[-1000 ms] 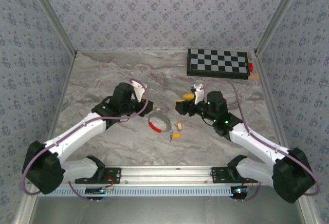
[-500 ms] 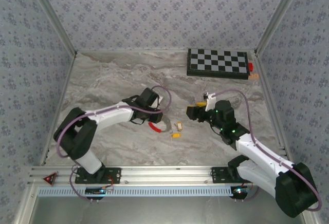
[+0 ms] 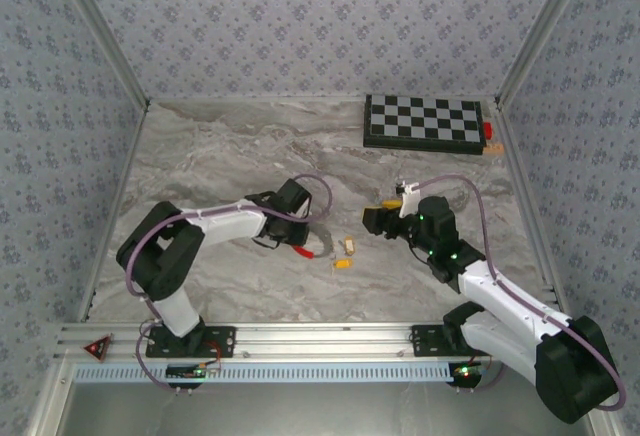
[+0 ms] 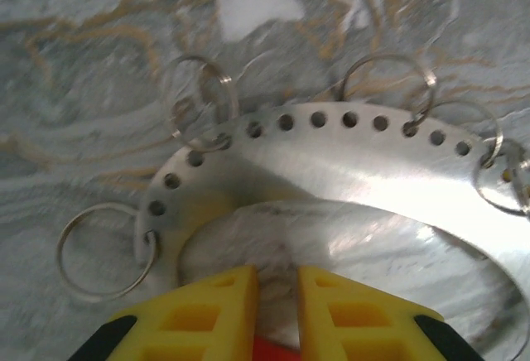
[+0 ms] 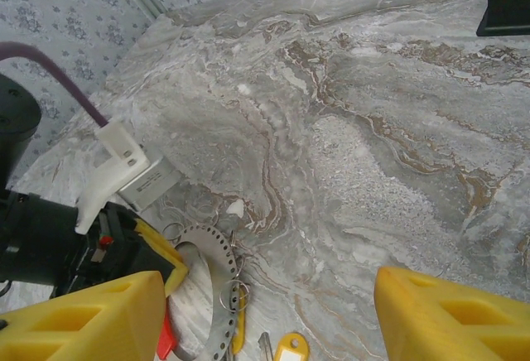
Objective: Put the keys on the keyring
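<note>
Carefully centre the pinch: left gripper [image 4: 276, 282] almost together astride the thin red-and-grey metal keyring [image 4: 331, 158], mid-bench, hold unclear; right gripper [image 5: 269, 311] gapes empty.

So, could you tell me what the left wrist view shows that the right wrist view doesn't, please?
Left wrist: split rings threaded through the keyring's holes, and the narrow gap between the left gripper's fingertips, astride the red part. Right wrist: a yellow key, the chessboard corner, the wall, the open right gripper. Both: keyring, left gripper, table.
</note>
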Tool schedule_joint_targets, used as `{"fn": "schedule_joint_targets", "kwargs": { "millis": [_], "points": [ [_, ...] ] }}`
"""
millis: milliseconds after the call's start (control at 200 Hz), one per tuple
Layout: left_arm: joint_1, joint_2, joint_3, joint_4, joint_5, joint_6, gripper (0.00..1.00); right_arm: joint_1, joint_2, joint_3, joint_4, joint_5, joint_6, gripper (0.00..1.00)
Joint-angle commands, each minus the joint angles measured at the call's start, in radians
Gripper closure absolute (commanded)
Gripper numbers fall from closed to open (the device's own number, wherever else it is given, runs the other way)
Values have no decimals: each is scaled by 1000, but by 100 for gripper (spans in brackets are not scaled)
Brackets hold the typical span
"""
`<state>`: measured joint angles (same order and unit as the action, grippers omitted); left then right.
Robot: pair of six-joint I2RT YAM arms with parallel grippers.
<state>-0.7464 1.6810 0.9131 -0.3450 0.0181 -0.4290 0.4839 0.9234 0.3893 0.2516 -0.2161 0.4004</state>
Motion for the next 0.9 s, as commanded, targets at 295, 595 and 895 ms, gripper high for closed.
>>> {"fn": "schedule_joint_targets", "kwargs": {
  "millis": [295, 595, 895],
  "points": [
    [71, -260, -155, -313, -142, -122, 78, 3, 18, -4, 25, 21, 12, 31],
    [56, -344, -87, -236, -90, -56, 70, 11, 20, 0, 21, 20, 6, 31],
    [24, -218, 13, -200, -40, 63, 68, 21, 34, 2, 27, 13, 4, 31]
  ]
}}
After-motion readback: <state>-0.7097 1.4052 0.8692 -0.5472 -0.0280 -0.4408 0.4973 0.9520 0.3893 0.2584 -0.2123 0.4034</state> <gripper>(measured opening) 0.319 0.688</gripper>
